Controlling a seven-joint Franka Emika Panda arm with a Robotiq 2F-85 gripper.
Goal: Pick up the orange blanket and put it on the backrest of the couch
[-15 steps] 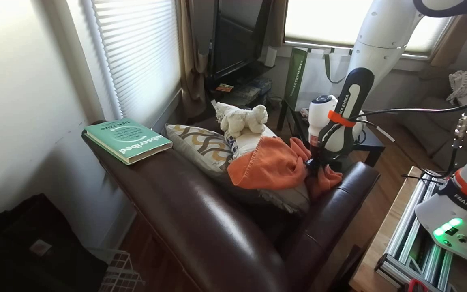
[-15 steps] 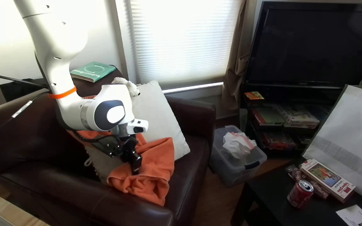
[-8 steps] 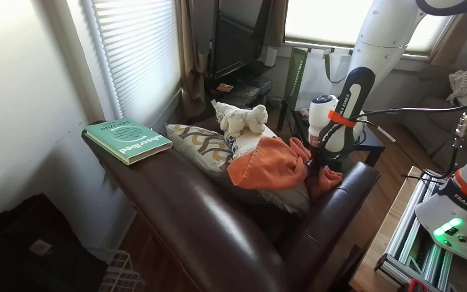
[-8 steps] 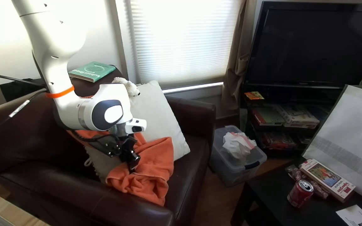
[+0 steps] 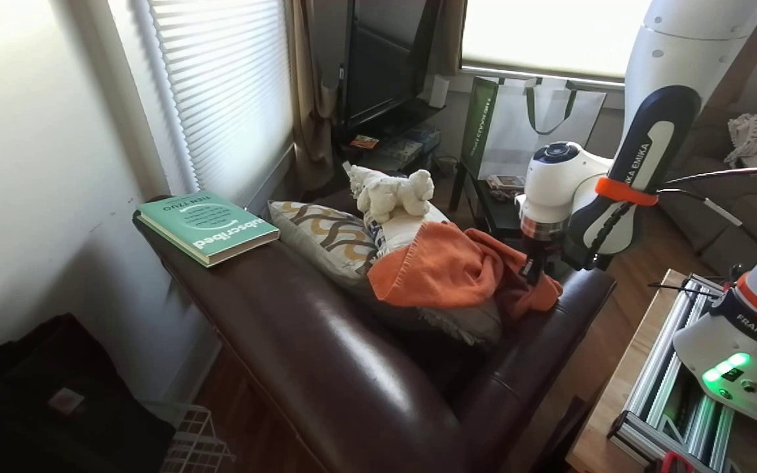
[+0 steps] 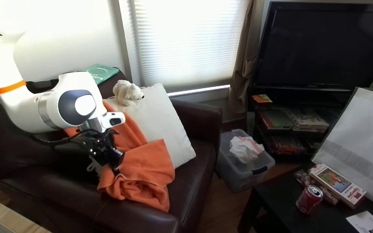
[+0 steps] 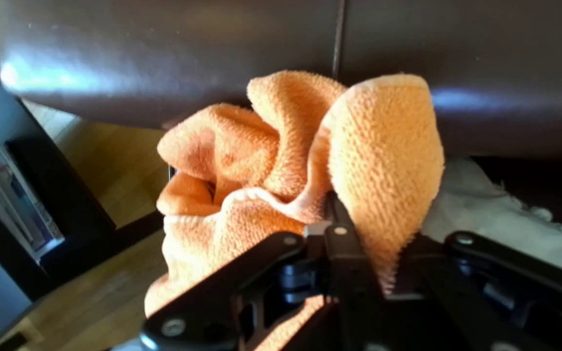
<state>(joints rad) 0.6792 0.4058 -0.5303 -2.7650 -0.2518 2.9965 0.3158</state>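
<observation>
1. Over the glossy brown leather couch (image 5: 313,348), my black two-fingered gripper (image 6: 117,166) pinches a fold of fuzzy orange blanket (image 6: 151,161).
2. It drapes over pale fabric pillows (image 6: 168,126) (white plush bear (image 6: 126,92) perched on top) beside the armrest (image 5: 536,355).

The orange blanket (image 7: 291,161) partly hides the claw (image 7: 373,239) in the wrist view.

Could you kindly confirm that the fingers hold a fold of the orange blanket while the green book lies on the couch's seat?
Not quite: the green book lies on top of the couch's backrest, as both exterior views show. The fingers do hold a fold of the orange blanket.
</observation>
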